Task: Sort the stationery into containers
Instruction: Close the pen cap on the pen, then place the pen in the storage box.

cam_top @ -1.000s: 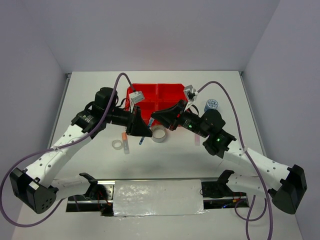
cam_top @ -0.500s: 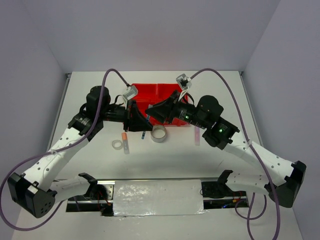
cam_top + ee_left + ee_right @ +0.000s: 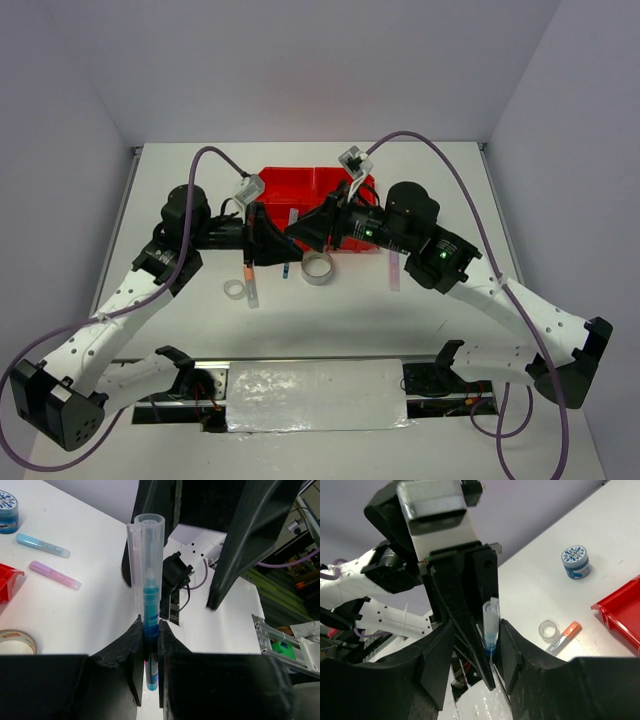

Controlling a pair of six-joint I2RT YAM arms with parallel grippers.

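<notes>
A thin blue pen [image 3: 149, 600] with a clear cap stands upright in my left gripper [image 3: 150, 624], which is shut on its barrel. My right gripper [image 3: 476, 655] faces it tip to tip and is open, its fingers [image 3: 516, 652] standing either side of the pen's cap [image 3: 490, 617] without pressing it. In the top view both grippers, left [image 3: 270, 240] and right [image 3: 305, 232], meet above the front edge of the red tray [image 3: 310, 183]. On the table lie the silvery tape ring [image 3: 318, 267], a small clear tape ring [image 3: 235, 289], an orange stub [image 3: 248, 270] and a pink stick [image 3: 394, 270].
A blue-patterned roll [image 3: 575, 562] stands on the table beyond the tray's corner [image 3: 620, 612]. A pale blue stick [image 3: 42, 545] and a pink stick [image 3: 55, 575] lie side by side. The arms' bases and a metal rail [image 3: 315, 392] run along the near edge.
My right gripper has swung left and opened its jaws around the pen. My left gripper has risen a little with the pen held in it.
</notes>
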